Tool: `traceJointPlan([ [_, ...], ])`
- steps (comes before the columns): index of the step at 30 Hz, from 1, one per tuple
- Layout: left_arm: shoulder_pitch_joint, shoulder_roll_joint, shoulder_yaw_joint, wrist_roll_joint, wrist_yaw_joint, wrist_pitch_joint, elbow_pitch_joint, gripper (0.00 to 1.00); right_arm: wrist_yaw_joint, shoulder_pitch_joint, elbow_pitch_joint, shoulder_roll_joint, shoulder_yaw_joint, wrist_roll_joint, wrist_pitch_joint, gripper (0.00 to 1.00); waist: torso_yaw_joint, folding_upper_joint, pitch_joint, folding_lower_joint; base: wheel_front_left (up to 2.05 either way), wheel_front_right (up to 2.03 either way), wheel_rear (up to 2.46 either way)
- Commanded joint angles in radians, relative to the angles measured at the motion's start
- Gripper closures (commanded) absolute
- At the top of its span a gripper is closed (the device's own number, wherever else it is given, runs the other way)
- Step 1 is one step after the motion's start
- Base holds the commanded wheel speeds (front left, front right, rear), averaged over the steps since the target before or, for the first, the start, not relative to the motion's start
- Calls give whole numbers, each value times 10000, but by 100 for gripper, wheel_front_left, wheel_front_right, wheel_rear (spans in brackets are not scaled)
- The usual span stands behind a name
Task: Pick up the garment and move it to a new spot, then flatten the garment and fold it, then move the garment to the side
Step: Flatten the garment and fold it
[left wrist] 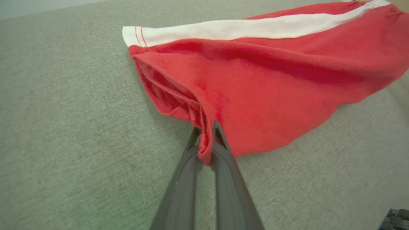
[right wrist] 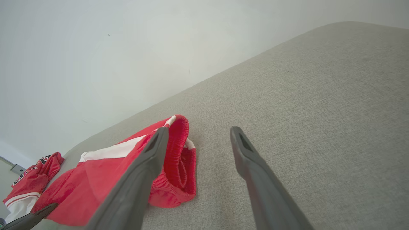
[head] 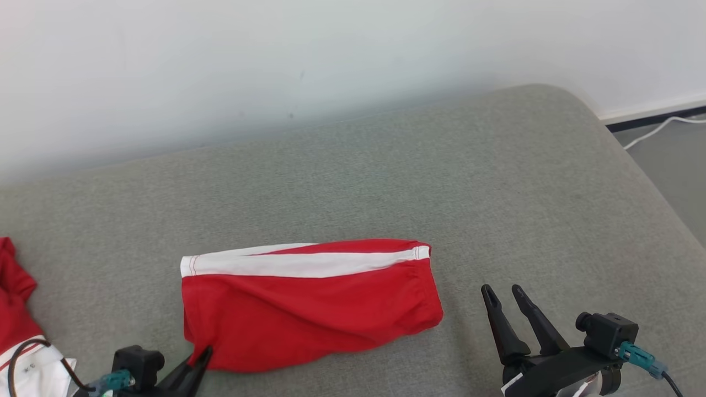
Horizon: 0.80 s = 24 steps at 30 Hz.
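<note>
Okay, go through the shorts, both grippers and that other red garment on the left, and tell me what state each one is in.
Shorts: folded over, lying on the cushion, near left corner pinched.
Left gripper: shut on that corner of the shorts.
Right gripper: open, holding nothing, to the right of the shorts.
Jersey: crumpled, at the cushion's left edge, untouched.

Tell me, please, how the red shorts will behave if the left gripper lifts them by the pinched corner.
The red shorts would probably hang limp: the cloth sags and creases at the left gripper. Thin hem layers suggest little weight. Lifted by one corner, the fold would likely fall open.
</note>
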Motion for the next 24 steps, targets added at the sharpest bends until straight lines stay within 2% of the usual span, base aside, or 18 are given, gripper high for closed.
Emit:
traceJointPlan([
  [1, 275, 91, 85, 119, 131, -74, -188, 100, 4, 90, 8, -60, -24, -106, -23, 0, 171, 0, -63, 1, 0, 0, 0],
  [12, 1010, -71, 630, 469, 498, -79, -868, 100, 4, 147, 116, -116, -99, -93, 91, 0, 241, 0, -40, 1, 0, 0, 0],
  [24, 1620, -480, 1411, 862, 551, -59, -900, 100, 4, 175, 81, -98, -350, -304, 79, 0, 401, 0, -32, 1, 0, 0, 0],
])
